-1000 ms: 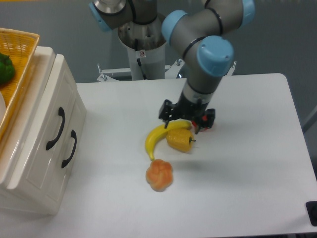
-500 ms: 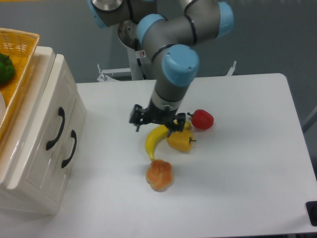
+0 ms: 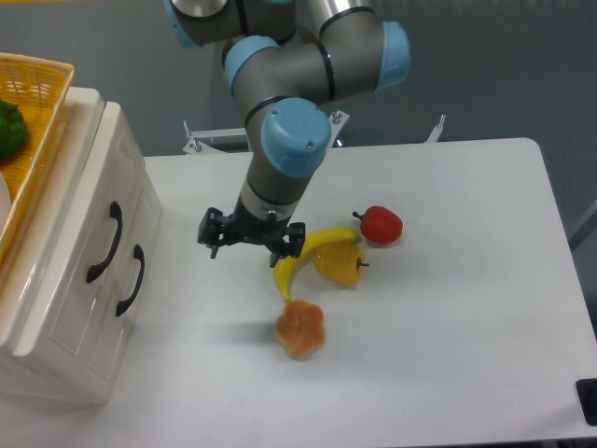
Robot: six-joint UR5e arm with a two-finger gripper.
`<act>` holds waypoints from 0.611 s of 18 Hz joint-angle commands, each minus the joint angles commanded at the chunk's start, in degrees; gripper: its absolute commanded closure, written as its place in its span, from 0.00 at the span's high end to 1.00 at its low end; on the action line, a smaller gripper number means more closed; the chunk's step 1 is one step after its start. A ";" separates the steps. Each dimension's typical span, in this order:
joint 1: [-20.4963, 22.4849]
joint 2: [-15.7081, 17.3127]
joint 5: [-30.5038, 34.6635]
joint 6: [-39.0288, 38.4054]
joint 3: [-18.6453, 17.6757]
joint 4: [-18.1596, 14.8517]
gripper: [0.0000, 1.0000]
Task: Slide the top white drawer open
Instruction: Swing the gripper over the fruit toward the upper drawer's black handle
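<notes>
Glossy cream-white, the top drawer (image 3: 89,238) sits shut in the small chest (image 3: 56,308) at the left edge of the desk (image 3: 466,317), its curved black handle (image 3: 104,242) facing out over the surface; the lower drawer (image 3: 117,299) beside it is shut too, with its own black handle (image 3: 131,279); a yellow wicker basket (image 3: 33,89) rests on top of the chest with something green (image 3: 9,126) in it; the arm (image 3: 280,140) reaches down from the back edge, and the gripper (image 3: 250,242) hangs over the desk between the chest and the fruit, well apart from the handles; its black fingers point downward with a gap between them, so it looks open, and it has hold of nothing; just right of it a banana (image 3: 303,257) lies curved on the desk, touching a yellow pepper (image 3: 339,266); a red pepper (image 3: 381,225) sits near these, toward the right; an orange pepper (image 3: 299,328) lies nearer the front edge, right at the banana's lower tip; a small dark thing (image 3: 588,399) shows at the front right corner, too cut off to tell what it is
</notes>
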 joint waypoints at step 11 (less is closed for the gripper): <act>-2.46 0.35 -3.69 -2.81 0.18 -0.09 1.00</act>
